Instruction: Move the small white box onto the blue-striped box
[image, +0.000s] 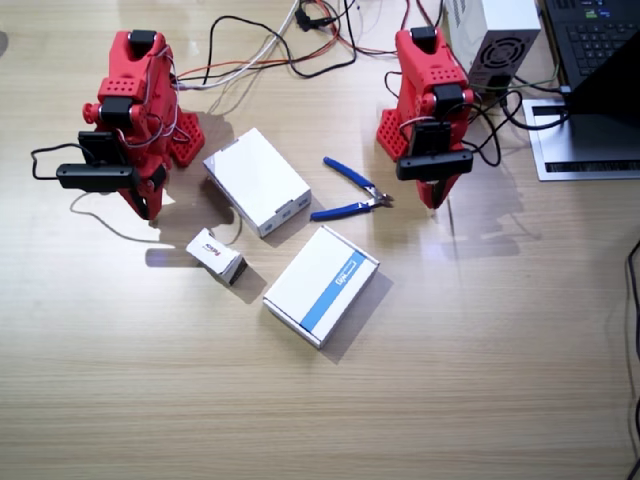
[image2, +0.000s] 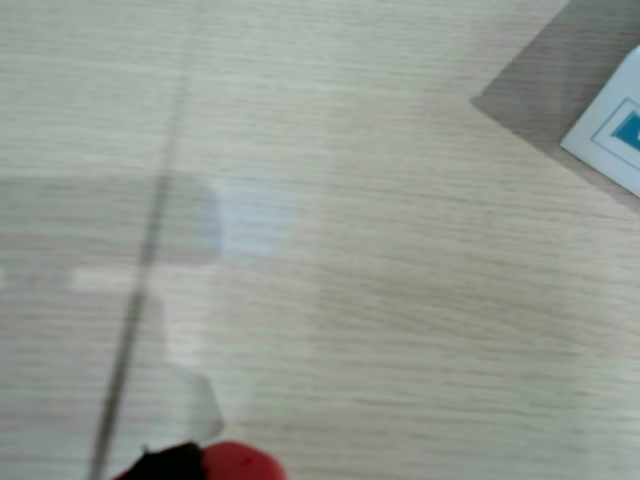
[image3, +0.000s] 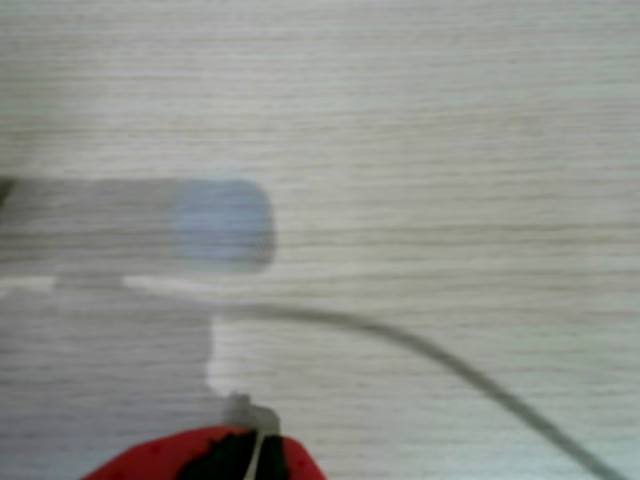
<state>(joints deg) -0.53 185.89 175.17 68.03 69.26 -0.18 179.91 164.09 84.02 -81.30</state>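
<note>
Both sets of jaws look folded together and hold nothing, so we judge the task unstarted: the small white box (image: 215, 254) sits on the tabletop (image: 450, 390) just beside the blue-striped box (image: 321, 284), not on it.

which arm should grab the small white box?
Right arm, probably. Its gripper hangs close beside the small white box, with bare table between. The left gripper is farther off, with the blue pliers and the blue-striped box lying between.
</note>
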